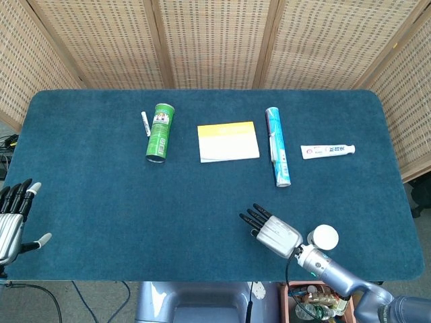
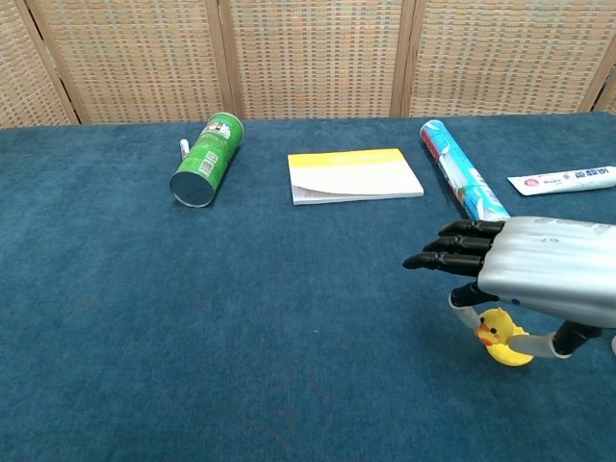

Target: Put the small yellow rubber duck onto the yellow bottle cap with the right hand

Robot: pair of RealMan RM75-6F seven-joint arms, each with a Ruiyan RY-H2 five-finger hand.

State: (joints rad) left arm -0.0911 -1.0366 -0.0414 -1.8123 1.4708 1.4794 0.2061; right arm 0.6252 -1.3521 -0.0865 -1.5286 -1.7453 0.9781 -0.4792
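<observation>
In the chest view my right hand (image 2: 539,279) hovers low over the front right of the table, pinching the small yellow rubber duck (image 2: 494,328) between thumb and a finger. The duck sits right at the yellow bottle cap (image 2: 514,352), which peeks out under the hand; whether the two touch I cannot tell. From the head view the right hand (image 1: 275,232) covers both duck and cap. My left hand (image 1: 12,221) hovers over the table's front left edge with fingers apart, holding nothing.
A green can (image 1: 159,132) lies beside a white marker (image 1: 145,124). A yellow-topped notepad (image 1: 228,141), a blue tube (image 1: 277,146) and a toothpaste tube (image 1: 327,151) lie further back. A white round object (image 1: 324,237) sits just right of my right wrist.
</observation>
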